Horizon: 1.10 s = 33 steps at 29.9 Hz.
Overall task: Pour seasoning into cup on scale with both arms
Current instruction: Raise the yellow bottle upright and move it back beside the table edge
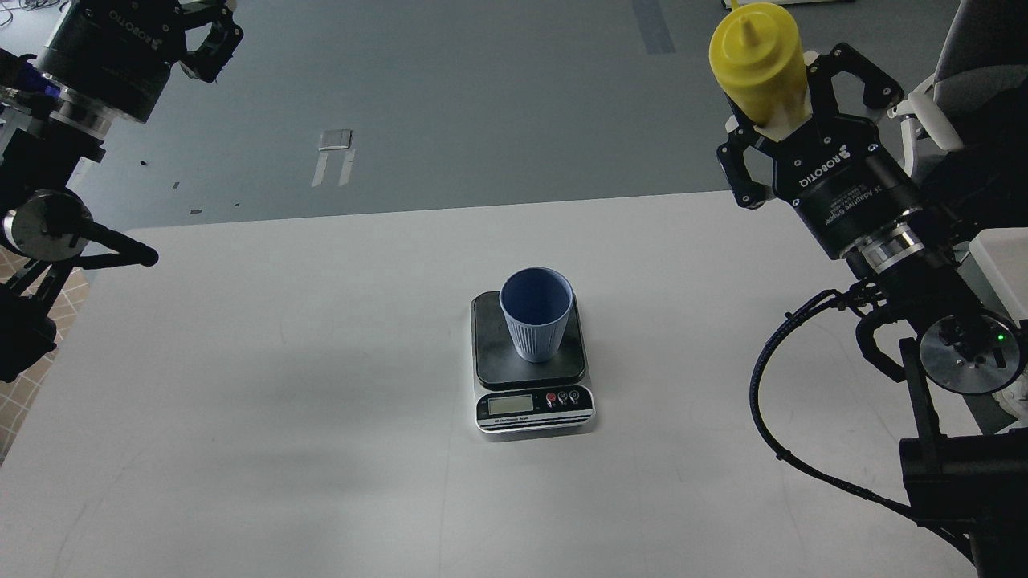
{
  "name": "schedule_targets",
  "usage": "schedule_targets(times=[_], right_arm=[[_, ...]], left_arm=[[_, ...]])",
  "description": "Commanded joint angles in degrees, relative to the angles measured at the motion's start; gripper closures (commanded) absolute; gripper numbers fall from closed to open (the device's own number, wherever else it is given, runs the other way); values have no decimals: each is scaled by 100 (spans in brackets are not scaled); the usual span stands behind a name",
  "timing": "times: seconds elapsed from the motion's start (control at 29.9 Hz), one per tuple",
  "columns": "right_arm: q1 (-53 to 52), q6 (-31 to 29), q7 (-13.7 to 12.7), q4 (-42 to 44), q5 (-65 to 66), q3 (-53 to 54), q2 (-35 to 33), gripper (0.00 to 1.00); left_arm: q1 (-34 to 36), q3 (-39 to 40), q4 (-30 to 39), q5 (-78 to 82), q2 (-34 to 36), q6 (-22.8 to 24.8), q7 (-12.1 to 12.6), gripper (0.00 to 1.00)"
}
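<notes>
The light-blue ribbed cup (536, 313) stands upright on the dark plate of the scale (532, 401) at the middle of the white table. My right gripper (783, 96) is shut on the yellow seasoning bottle (755, 56), held upright with its nozzle pointing up, high at the upper right, well right of and beyond the cup. My left gripper (213, 32) is at the top left corner, far from the cup; part of it is cut off by the frame edge, so I cannot tell its state.
The white table (281, 401) ends at a far edge behind the scale, with grey floor beyond. A chair (964, 96) and a white object stand at the right edge. My left arm's joints hang over the table's left edge.
</notes>
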<state>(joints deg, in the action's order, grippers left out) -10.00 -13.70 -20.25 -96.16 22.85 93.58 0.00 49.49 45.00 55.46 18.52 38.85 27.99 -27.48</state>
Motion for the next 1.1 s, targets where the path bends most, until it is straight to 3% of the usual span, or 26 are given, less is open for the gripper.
schedule_targets(times=[0.0,0.17,0.33,0.47,0.97,1.07], right_arm=[[401,-255,-14,36,-456,64,0,100],[920,-851,-40,53,-1060,318,0,100],[1184,-1430,-382,280,-1915,327,0,99],[1273,-1430,-383,1018,-1986,363,0,99],[1273,-1430,-383,2364,-2601,758,0,98],[1229,-1430,-375,2759,-2663,714,0,98]], left_arm=[[-1,-44,0,3,-9,1,6,2],[8,-61,0,12,-17,1,23,2],[26,-52,0,231,-9,1,50,2],[26,-70,18,284,-9,1,76,2],[8,-70,44,512,-88,1,85,2],[26,-88,53,591,-61,1,181,2]])
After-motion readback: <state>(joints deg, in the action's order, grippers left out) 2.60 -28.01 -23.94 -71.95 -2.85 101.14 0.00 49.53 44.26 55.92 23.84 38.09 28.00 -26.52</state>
